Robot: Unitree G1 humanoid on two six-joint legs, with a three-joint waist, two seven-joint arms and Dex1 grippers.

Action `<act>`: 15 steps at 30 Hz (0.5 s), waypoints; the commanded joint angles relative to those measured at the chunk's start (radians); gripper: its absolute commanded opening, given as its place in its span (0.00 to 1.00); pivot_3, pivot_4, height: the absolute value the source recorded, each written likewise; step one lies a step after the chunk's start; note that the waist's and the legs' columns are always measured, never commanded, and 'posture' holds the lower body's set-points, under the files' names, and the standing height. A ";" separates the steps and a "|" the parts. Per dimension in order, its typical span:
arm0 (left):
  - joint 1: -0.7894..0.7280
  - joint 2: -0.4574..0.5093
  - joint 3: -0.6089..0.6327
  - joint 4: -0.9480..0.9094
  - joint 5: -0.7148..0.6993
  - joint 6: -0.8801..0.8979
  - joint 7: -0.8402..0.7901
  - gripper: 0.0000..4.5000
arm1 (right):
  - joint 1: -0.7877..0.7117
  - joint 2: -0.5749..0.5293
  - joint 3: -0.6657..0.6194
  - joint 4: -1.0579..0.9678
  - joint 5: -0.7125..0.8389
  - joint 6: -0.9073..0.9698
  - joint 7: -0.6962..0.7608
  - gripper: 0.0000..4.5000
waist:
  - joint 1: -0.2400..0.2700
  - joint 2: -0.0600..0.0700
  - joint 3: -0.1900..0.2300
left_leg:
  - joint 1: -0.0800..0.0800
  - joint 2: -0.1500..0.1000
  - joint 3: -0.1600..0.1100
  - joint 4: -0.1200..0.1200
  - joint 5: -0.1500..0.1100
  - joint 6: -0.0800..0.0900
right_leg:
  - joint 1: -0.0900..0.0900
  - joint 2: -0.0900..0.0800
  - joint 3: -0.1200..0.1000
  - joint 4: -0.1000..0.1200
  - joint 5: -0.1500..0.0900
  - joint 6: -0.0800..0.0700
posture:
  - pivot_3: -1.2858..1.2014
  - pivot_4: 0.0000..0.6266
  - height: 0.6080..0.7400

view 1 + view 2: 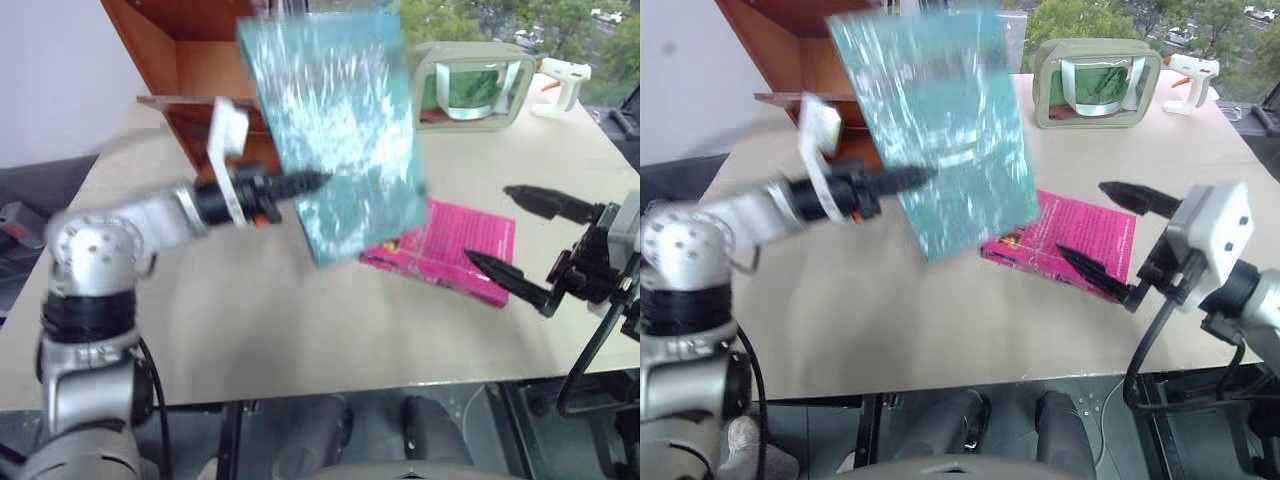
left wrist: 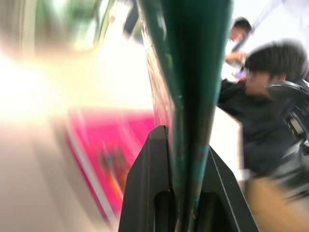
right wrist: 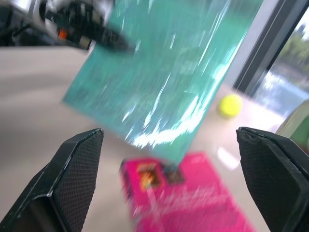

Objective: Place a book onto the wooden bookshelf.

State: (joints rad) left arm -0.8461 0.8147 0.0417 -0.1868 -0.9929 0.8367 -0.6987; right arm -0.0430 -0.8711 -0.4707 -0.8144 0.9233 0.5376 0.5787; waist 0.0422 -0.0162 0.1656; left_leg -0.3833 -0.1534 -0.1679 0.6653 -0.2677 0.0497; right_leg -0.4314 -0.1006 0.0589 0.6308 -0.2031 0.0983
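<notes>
Pale beige table [image 1: 300,330] fills the scene, with windows and green trees beyond its far edge. At the far left corner stands the wooden bookshelf [image 1: 175,60], reddish-brown, its angled boards rising above the tabletop. I hold the book [image 1: 335,120], a large thin teal-green paperback, upright in the air over the table's far left part, just beside the shelf. My left gripper [image 1: 300,183] is clenched on its lower left edge, the spine pinched between both black fingers. A pink book [image 1: 445,250] lies flat near the table's middle, below the raised one. My right gripper [image 1: 520,235] hovers over the right side with fingers spread wide, grasping nothing. A green pouch [image 1: 470,85] rests at the far edge. To do this step well, I judge I should keep the pinch firm, since a thin book may swing, and carry it slowly toward a shelf board, leading with one edge.
</notes>
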 commanded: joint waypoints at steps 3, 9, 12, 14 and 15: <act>-0.177 0.063 -0.226 0.107 0.638 -0.684 -0.235 0.02 | -0.092 0.024 -0.017 0.041 0.033 -0.037 -0.021 1.00 | -0.001 0.000 0.000 | 0.000 0.000 0.000 -0.004 0.000 0.001 | 0.000 0.000 0.000 -0.005 0.000 0.000 | 0.52 0.24 1.00; -0.499 0.181 -0.304 0.516 0.973 -1.020 -0.436 0.02 | -0.121 0.032 -0.012 0.087 -0.034 -0.071 0.004 1.00 | -0.017 -0.001 0.002 | -0.009 0.001 -0.003 -0.007 0.003 0.005 | -0.010 0.000 -0.002 -0.007 0.000 0.000 | 0.52 0.24 1.00; -0.628 0.245 -0.322 0.675 1.087 -1.055 -0.494 0.02 | -0.131 0.037 -0.010 0.102 -0.047 -0.081 0.012 1.00 | -0.036 -0.001 0.002 | -0.015 0.000 -0.003 -0.006 0.003 0.005 | -0.017 -0.001 -0.008 -0.005 0.000 0.000 | 0.52 0.24 1.00; -0.701 0.267 -0.357 0.785 1.203 -1.079 -0.482 0.02 | -0.148 0.042 0.004 0.119 -0.054 -0.088 0.022 1.00 | -0.041 -0.001 0.002 | -0.015 -0.001 -0.004 -0.006 0.002 0.006 | -0.017 -0.001 -0.011 -0.005 0.000 0.000 | 0.52 0.24 1.00; -0.708 0.278 -0.381 0.819 1.254 -1.080 -0.485 0.02 | -0.159 0.044 0.018 0.131 -0.065 -0.095 0.029 1.00 | -0.045 -0.001 0.002 | -0.016 -0.001 -0.005 -0.005 0.002 0.006 | -0.017 -0.001 -0.011 -0.005 0.000 0.000 | 0.52 0.24 1.00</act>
State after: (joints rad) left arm -1.5035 1.0572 -0.3291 0.5677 0.1610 -0.2218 -1.1852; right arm -0.1730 -0.8301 -0.4604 -0.6851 0.8693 0.4753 0.5909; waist -0.0033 -0.0171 0.1679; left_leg -0.3989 -0.1546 -0.1728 0.6616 -0.2654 0.0558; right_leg -0.4479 -0.1017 0.0472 0.6263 -0.2032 0.0982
